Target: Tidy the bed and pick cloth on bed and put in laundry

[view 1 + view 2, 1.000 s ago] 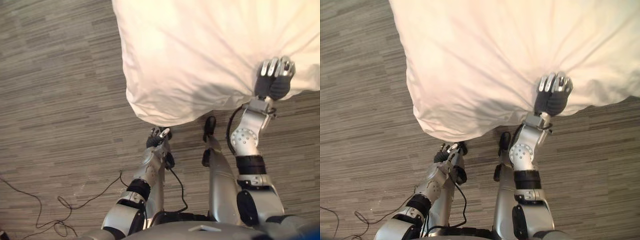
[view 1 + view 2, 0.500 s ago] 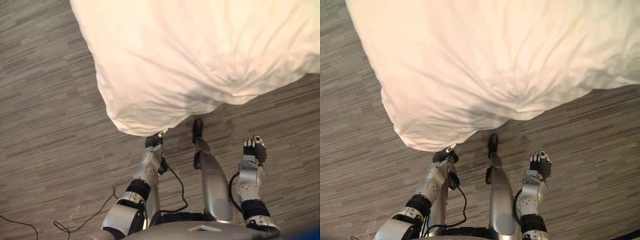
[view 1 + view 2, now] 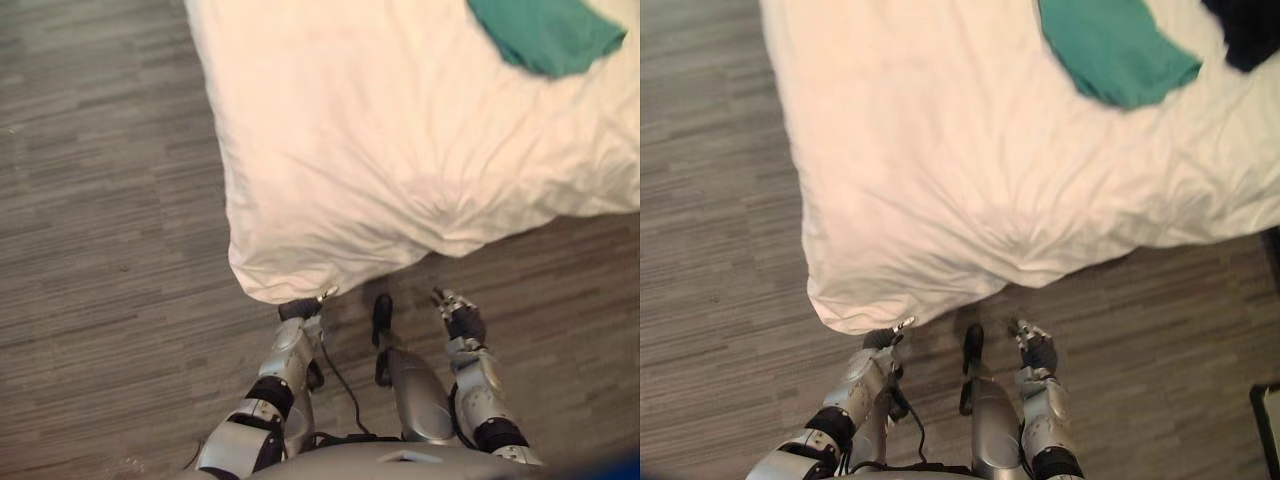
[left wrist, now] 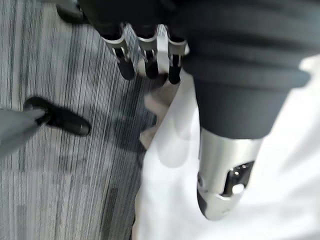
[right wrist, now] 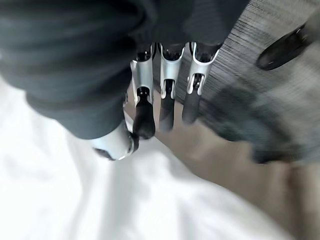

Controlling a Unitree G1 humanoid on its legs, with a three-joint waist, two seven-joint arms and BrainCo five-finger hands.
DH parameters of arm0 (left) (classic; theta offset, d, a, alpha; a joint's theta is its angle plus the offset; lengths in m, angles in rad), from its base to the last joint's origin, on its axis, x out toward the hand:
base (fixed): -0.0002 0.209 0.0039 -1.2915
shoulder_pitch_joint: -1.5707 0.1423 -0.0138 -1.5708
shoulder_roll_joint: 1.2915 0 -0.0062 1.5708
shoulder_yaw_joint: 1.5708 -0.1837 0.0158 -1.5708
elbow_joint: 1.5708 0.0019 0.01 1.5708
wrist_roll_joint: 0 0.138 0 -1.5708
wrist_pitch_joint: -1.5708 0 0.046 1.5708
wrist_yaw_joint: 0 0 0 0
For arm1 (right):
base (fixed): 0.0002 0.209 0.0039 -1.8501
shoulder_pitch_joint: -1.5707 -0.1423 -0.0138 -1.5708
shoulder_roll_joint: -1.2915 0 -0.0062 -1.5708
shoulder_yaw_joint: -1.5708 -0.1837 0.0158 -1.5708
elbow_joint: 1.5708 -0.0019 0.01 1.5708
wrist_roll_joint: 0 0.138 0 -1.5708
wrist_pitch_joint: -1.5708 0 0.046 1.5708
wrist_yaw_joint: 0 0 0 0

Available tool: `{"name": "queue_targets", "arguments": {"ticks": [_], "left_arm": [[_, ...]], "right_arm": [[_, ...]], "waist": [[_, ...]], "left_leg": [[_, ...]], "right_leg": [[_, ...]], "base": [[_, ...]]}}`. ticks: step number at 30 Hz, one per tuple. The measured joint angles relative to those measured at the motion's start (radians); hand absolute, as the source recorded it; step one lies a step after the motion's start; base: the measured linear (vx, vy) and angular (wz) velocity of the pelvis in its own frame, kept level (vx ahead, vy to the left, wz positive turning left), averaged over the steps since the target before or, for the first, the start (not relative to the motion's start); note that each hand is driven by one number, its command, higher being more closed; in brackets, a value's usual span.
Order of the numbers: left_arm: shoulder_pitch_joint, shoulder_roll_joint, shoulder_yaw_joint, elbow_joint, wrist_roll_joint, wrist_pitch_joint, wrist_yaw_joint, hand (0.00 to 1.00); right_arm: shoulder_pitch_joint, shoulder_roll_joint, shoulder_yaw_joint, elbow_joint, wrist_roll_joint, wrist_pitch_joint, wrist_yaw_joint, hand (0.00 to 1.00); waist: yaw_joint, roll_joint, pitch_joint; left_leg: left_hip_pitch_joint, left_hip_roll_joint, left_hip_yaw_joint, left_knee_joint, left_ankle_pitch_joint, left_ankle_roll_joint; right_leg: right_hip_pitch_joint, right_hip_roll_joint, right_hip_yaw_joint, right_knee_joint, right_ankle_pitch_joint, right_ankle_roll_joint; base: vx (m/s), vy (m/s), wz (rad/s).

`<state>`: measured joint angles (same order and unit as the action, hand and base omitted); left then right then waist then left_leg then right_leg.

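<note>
1. The green cloth [image 3: 1110,45] lies on the white bed [image 3: 380,150] at the upper right, its long axis slanting down to the right and a corner pointing lower right (a dark cloth [image 3: 1252,28] lies near it).
2. My left robot hand [image 3: 300,308] has its fingers straight and empty, just beside the bed's hanging corner at lower centre.
3. My right robot hand [image 3: 461,320] is loosely spread over the floor [image 3: 100,250], holding nothing.

Even indoor light, white duvet [image 3: 400,150] glaring bright, soft shadow on floor [image 3: 100,250] beneath its edge
</note>
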<state>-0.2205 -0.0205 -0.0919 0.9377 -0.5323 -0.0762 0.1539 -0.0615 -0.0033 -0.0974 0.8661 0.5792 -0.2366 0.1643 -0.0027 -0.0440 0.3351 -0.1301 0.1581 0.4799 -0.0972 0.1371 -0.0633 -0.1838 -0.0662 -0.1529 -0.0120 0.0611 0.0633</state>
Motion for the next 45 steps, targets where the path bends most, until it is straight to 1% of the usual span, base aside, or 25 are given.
{"name": "queue_targets", "arguments": {"ticks": [2,5,7,10,14,16,20,22,23,24,25,26,28,29,30,31,32,33,34,35,36,37,39,42,45], "left_arm": [[0.044,0.014,0.026,0.037,0.015,-0.007,-0.003,0.00],[0.097,0.033,0.037,0.072,0.062,-0.028,-0.004,0.00],[0.128,0.034,0.036,0.091,0.157,-0.040,0.002,0.00],[0.123,0.040,0.028,0.111,0.322,-0.037,0.021,0.00],[0.117,0.064,-0.038,0.140,0.440,-0.016,0.026,0.00],[0.120,0.074,-0.059,0.150,0.444,0.005,0.016,0.00],[0.124,0.082,-0.054,0.155,0.446,0.015,-0.004,0.00],[0.126,0.089,-0.040,0.157,0.446,0.028,-0.005,0.00],[0.134,0.084,-0.006,0.158,0.445,0.029,-0.005,0.00],[0.143,0.092,0.019,0.156,0.445,0.030,-0.005,0.00],[0.152,0.096,0.025,0.152,0.446,0.031,-0.005,0.00],[0.161,0.096,0.025,0.152,0.446,0.030,-0.005,0.00],[0.176,0.099,0.033,0.148,0.446,0.024,-0.006,0.00],[0.175,0.102,0.040,0.147,0.446,0.019,-0.007,0.00],[0.169,0.102,0.057,0.150,0.446,0.018,-0.016,0.00],[0.182,0.071,0.057,0.150,0.448,0.006,-0.026,0.00],[0.178,0.071,0.061,0.148,0.447,-0.003,-0.025,0.00],[0.164,0.072,0.050,0.145,0.448,-0.012,-0.024,0.00],[0.157,0.077,0.041,0.146,0.447,-0.020,-0.023,0.00],[0.159,0.078,0.036,0.146,0.446,-0.023,-0.023,0.00],[0.163,0.084,0.024,0.146,0.445,-0.028,-0.023,0.00],[0.157,0.098,0.013,0.146,0.446,-0.028,-0.023,0.00],[0.150,0.088,0.002,0.147,0.443,-0.029,-0.023,0.00],[0.147,0.066,-0.034,0.147,0.434,-0.030,-0.026,0.00],[0.145,0.075,-0.032,0.146,0.421,-0.046,-0.026,0.00]], "right_arm": [[-0.002,-0.003,0.015,0.085,-0.094,0.034,-0.001,0.00],[-0.002,-0.009,0.035,0.154,-0.164,0.106,-0.006,0.00],[0.003,-0.023,0.039,0.193,-0.194,0.158,-0.012,0.00],[0.006,-0.033,0.052,0.214,-0.211,0.205,-0.020,0.00],[0.022,-0.039,0.029,0.213,-0.212,0.221,-0.045,0.00],[0.026,-0.037,0.020,0.214,-0.241,0.217,-0.050,0.00],[0.042,-0.036,0.017,0.213,-0.249,0.196,-0.051,0.00],[0.044,-0.037,0.033,0.213,-0.249,0.174,-0.052,0.00],[0.038,-0.031,0.043,0.211,-0.248,0.165,-0.051,0.00],[0.023,-0.023,0.045,0.215,-0.249,0.167,-0.051,0.00],[0.021,-0.028,0.038,0.215,-0.249,0.163,-0.050,0.00],[0.030,-0.036,0.025,0.232,-0.250,0.160,-0.051,0.00],[0.039,-0.038,0.024,0.243,-0.258,0.149,-0.050,0.00],[0.041,-0.036,0.025,0.243,-0.271,0.147,-0.049,0.00],[0.043,-0.037,0.033,0.238,-0.283,0.141,-0.047,0.00],[0.024,-0.060,0.026,0.234,-0.290,0.133,-0.043,0.00],[0.019,-0.061,0.013,0.241,-0.293,0.135,-0.047,0.00],[0.023,-0.060,0.008,0.236,-0.308,0.131,-0.044,0.00],[0.022,-0.054,0.011,0.247,-0.333,0.132,-0.039,0.00],[0.027,-0.049,0.012,0.249,-0.341,0.132,-0.037,0.00],[0.033,-0.041,0.028,0.247,-0.355,0.131,-0.032,0.00],[0.040,-0.037,0.032,0.247,-0.359,0.127,-0.027,0.00],[0.051,-0.039,0.040,0.242,-0.362,0.119,-0.022,0.00],[0.088,-0.069,0.055,0.241,-0.366,0.118,-0.017,0.00],[0.092,-0.082,0.073,0.240,-0.358,0.119,-0.014,0.00]], "waist": [[0.021,-0.002,-0.036],[0.026,-0.006,-0.073],[0.044,-0.002,-0.104],[0.045,0.001,-0.147],[0.016,0.002,-0.158],[0.013,0.000,-0.158],[0.007,-0.008,-0.156],[0.012,-0.010,-0.154],[0.028,0.005,-0.155],[0.023,0.001,-0.156],[0.008,0.000,-0.157],[0.005,0.006,-0.157],[0.010,-0.002,-0.161],[0.014,-0.011,-0.162],[0.020,-0.022,-0.158],[0.039,0.066,-0.176],[0.039,0.059,-0.171],[0.019,0.056,-0.170],[0.019,0.048,-0.168],[0.020,0.043,-0.171],[0.019,0.025,-0.181],[0.013,0.013,-0.182],[0.012,0.009,-0.182],[-0.010,0.026,-0.185],[-0.015,0.022,-0.183]], "left_leg": [[0.045,-0.006,0.002,0.000,-0.018,-0.005],[0.063,-0.003,0.004,0.083,-0.092,-0.018],[0.057,-0.003,-0.053,0.194,-0.179,-0.028],[0.068,-0.030,-0.140,0.204,-0.208,-0.017],[0.135,-0.063,-0.104,0.120,-0.174,0.005],[0.185,-0.080,-0.076,0.073,-0.164,0.012],[0.247,-0.086,-0.027,0.071,-0.184,0.013],[0.249,-0.086,-0.022,0.103,-0.223,0.023],[0.242,-0.061,0.025,0.104,-0.225,0.056],[0.237,-0.048,0.083,0.119,-0.224,0.060],[0.236,-0.032,0.122,0.140,-0.224,0.059],[0.253,-0.016,0.167,0.156,-0.223,0.059],[0.269,-0.002,0.249,0.194,-0.225,0.058],[0.266,-0.009,0.264,0.216,-0.232,0.057],[0.245,-0.041,0.216,0.238,-0.295,0.045],[0.213,-0.034,0.196,0.186,-0.278,0.105],[0.227,-0.040,0.259,0.171,-0.257,0.099],[0.227,-0.038,0.305,0.161,-0.240,0.100],[0.227,-0.032,0.345,0.149,-0.220,0.094],[0.226,-0.029,0.366,0.141,-0.207,0.088],[0.224,-0.023,0.402,0.130,-0.180,0.074],[0.217,-0.019,0.421,0.117,-0.152,0.060],[0.217,-0.017,0.429,0.080,-0.106,0.042],[0.221,0.024,0.445,0.061,-0.059,0.025],[0.219,0.061,0.447,0.078,-0.044,0.019]], "right_leg": [[0.039,0.001,0.018,-0.010,-0.008,-0.007],[0.075,-0.006,0.051,-0.005,-0.022,-0.001],[0.090,-0.008,0.097,-0.004,-0.023,0.001],[0.087,-0.008,0.146,-0.004,-0.018,0.010],[0.090,-0.022,0.185,0.005,-0.002,0.036],[0.092,-0.023,0.226,0.019,0.018,0.075],[0.110,-0.024,0.212,0.052,0.032,0.075],[0.089,-0.007,0.183,0.063,0.094,0.052],[0.092,0.011,0.136,0.013,0.136,-0.012],[0.064,0.005,0.019,0.114,0.042,-0.066],[0.043,-0.018,-0.112,0.287,-0.086,-0.096],[0.063,-0.056,-0.212,0.399,-0.152,-0.107],[0.104,-0.133,-0.310,0.451,-0.178,-0.118],[0.098,-0.138,-0.312,0.437,-0.169,-0.109],[0.097,-0.096,-0.306,0.361,-0.137,-0.145],[0.127,-0.016,-0.262,0.243,-0.101,-0.134],[0.119,-0.060,-0.308,0.344,-0.168,-0.143],[0.136,-0.137,-0.361,0.495,-0.245,-0.135],[0.184,-0.183,-0.361,0.502,-0.251,-0.116],[0.211,-0.197,-0.358,0.473,-0.241,-0.098],[0.258,-0.205,-0.343,0.364,-0.210,-0.025],[0.280,-0.171,-0.316,0.250,-0.198,0.027],[0.314,-0.119,-0.322,0.109,-0.195,0.030],[0.341,-0.051,-0.304,-0.005,-0.146,-0.007],[0.346,-0.011,-0.263,-0.053,-0.119,-0.032]], "base": [[0.00,0.014,-0.18],[0.02,0.039,-0.29],[0.01,0.048,-0.51],[0.03,0.036,-0.48],[0.03,0.055,-0.31],[0.04,0.064,-0.53],[-0.03,0.042,-0.43],[-0.12,0.008,-0.95],[-0.04,-0.099,-1.43],[0.17,-0.222,-1.60],[0.42,-0.271,-1.26],[0.45,-0.227,-1.06],[0.31,-0.138,-1.11],[0.07,-0.106,-1.61],[-0.10,-0.008,-1.99],[-0.02,0.058,-2.11],[0.03,0.042,-1.79],[0.19,-0.003,-1.37],[0.13,-0.044,-1.19],[0.21,-0.027,-1.24],[0.09,-0.124,-1.09],[0.03,-0.196,-1.03],[-0.05,-0.295,-0.71],[-0.11,-0.207,-0.36],[-0.07,-0.150,-0.38]]}}
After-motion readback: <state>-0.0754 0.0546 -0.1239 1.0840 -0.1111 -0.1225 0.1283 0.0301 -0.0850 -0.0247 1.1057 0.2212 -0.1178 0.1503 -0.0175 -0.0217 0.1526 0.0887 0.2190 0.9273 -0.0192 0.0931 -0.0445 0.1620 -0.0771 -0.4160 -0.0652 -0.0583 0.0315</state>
